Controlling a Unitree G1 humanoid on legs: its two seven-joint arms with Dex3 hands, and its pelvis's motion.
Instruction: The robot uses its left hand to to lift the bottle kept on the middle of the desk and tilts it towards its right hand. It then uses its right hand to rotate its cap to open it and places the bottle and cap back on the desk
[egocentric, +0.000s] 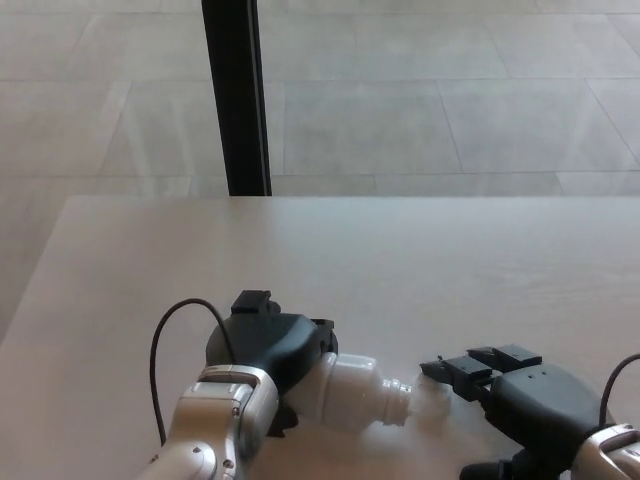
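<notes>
Head view: in the lower left of the frame, the black left hand (272, 352) is wrapped around the base of the white plastic bottle (357, 390), holding it tilted on its side just above the pale wooden surface (400, 260), neck pointing toward the picture's right. The threaded neck appears bare, so the bottle looks already opened. Just beside that neck, right of centre at the bottom, a small white round cap (432, 394) sits at the fingertips of the black right hand (515, 395); the fingers reach toward it, but whether they pinch it or merely rest against it I cannot tell.

By my judgement the step in hand is putting things down. To do it well, the right hand should set the cap flat on the surface, clear of the neck, while the left brings the bottle upright before releasing, so it does not roll.

No brand, label or writing can be read on bottle or cap.
</notes>
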